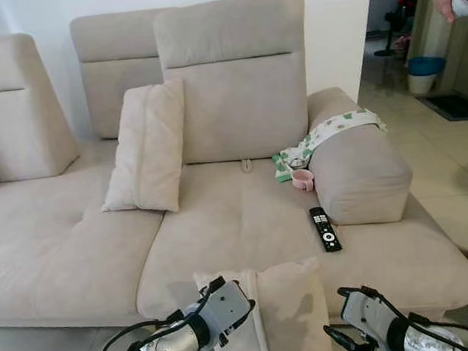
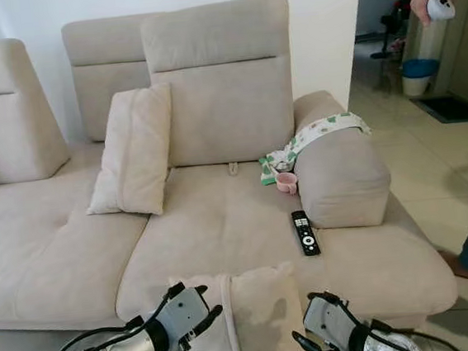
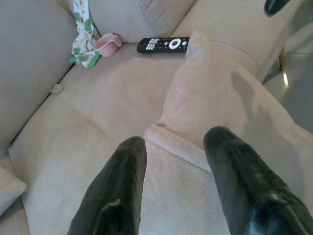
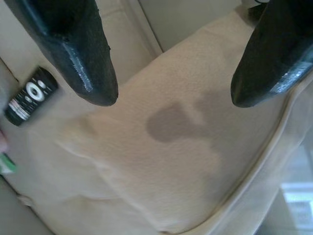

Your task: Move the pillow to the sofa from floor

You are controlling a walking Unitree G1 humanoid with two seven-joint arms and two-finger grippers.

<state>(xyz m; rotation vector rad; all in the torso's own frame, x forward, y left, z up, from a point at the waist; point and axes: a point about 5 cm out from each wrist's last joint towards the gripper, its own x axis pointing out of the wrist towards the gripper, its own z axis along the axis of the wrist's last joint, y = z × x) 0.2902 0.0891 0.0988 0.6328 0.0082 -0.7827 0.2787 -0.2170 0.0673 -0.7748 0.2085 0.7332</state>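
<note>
The pillow (image 1: 284, 312) is flanked at the sofa (image 1: 222, 226) edge by both grippers, left gripper (image 3: 173, 171) and right gripper (image 4: 171, 73), jaws spread, apparently not gripping.

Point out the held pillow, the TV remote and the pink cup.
pillow (image 1: 293, 311), left eye view, middle of its front face, right of the seam.
TV remote (image 1: 324, 228), left eye view, centre of its black body.
pink cup (image 1: 302, 180), left eye view, on its side wall.
</note>
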